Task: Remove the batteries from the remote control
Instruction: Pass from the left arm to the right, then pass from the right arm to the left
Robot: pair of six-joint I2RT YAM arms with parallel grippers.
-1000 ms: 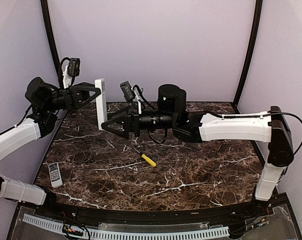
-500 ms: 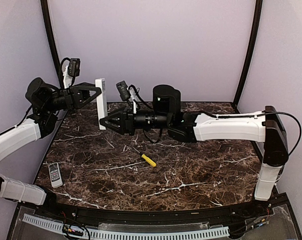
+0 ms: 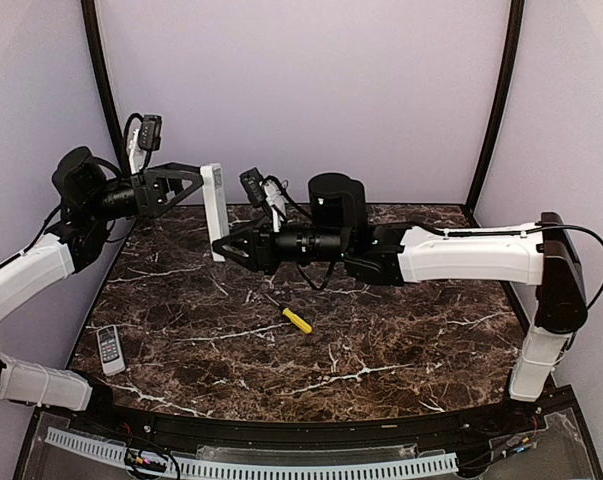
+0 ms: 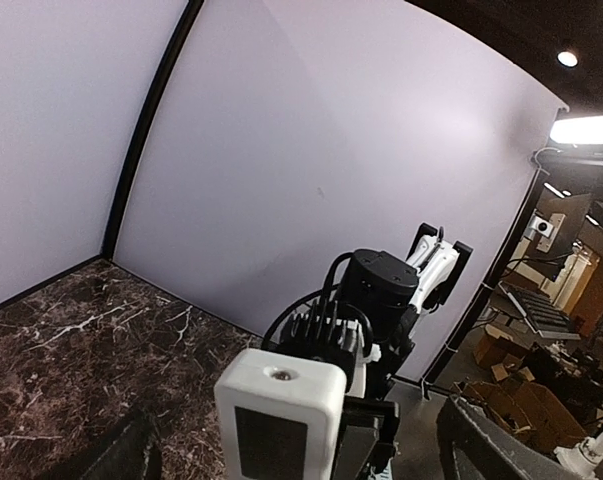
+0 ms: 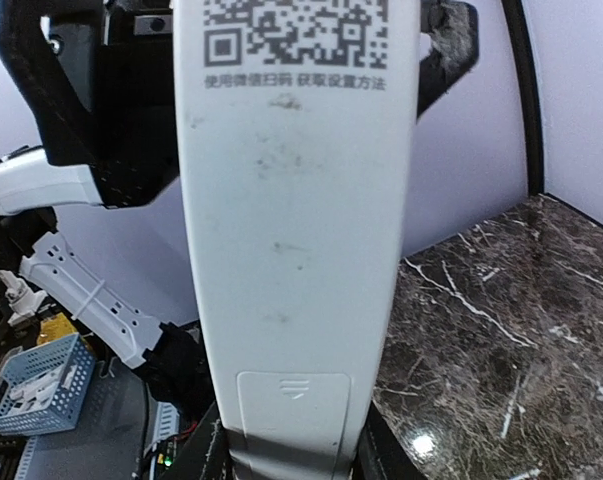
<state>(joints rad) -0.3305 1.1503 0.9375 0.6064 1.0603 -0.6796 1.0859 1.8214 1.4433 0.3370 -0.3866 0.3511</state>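
Observation:
The white remote control (image 3: 218, 208) stands nearly upright in the air above the table's back left. My right gripper (image 3: 224, 249) is shut on its lower end; in the right wrist view the remote's back (image 5: 291, 200) fills the frame, with dark fingers (image 5: 193, 455) at both sides of its closed battery cover (image 5: 293, 402). My left gripper (image 3: 203, 185) is open around the remote's top end (image 4: 281, 400), and its fingers (image 4: 489, 440) stand well clear of the sides. The batteries are hidden inside the remote.
A yellow-handled screwdriver (image 3: 297, 319) lies mid-table on the dark marble top (image 3: 381, 340). A small grey remote (image 3: 110, 348) lies near the left front edge. Purple walls close in the back and both sides.
My right gripper reached the remote's lower end and shut on it. My left gripper then opened off the upper end. The remote has shifted slightly right and tilted.

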